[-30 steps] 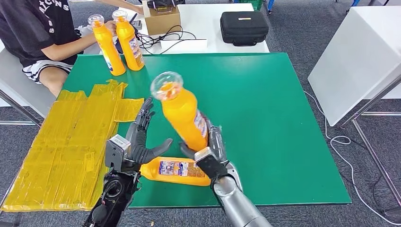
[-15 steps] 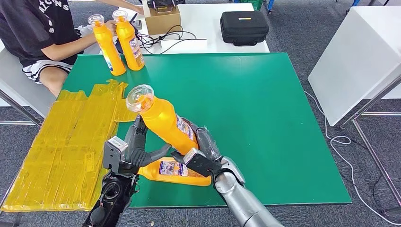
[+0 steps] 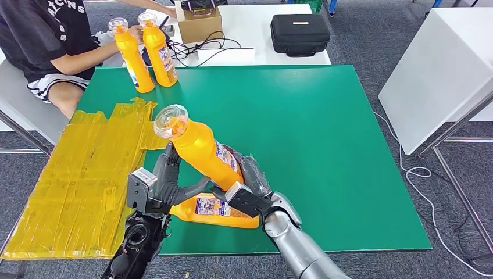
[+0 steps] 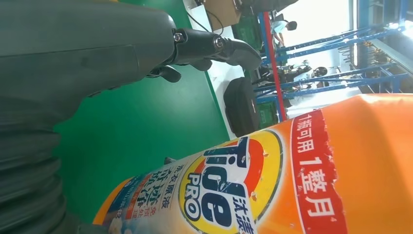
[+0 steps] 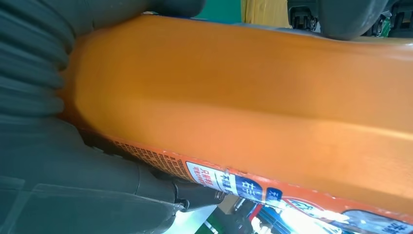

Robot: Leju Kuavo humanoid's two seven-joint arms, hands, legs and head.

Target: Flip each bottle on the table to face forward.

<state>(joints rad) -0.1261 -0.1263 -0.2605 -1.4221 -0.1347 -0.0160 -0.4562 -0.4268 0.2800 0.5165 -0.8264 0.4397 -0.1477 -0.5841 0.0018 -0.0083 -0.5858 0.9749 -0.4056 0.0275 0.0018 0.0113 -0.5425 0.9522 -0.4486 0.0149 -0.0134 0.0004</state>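
A: Start at the left. What borders the work area?

B: A sheet of yellow tape (image 3: 81, 180) covers the left edge of the green table (image 3: 325, 145). At the far left corner two upright bottles (image 3: 145, 53) stand side by side, near a seated person (image 3: 43, 49).

A: And the left hand (image 3: 168, 183)?

B: Its fingers are spread, not clasping anything, just beside the tilted bottle (image 3: 200, 150) on its left side. I cannot tell whether they touch it.

A: Who has that bottle?

B: The right hand (image 3: 247, 189) grips it near the base, fingers wrapped round the body. The bottle leans with its cap toward the left. Beneath both hands a lying bottle (image 3: 215, 210) rests near the table's front edge.

A: Room to move?

B: The middle and right of the green surface are bare, out to the right edge. A black case (image 3: 299, 34) sits on the white table (image 3: 261, 17) beyond.

A: What do the wrist views add?

B: The left wrist view reads the printed label (image 4: 234, 185); the right wrist view shows the plain orange back pressed against the palm.
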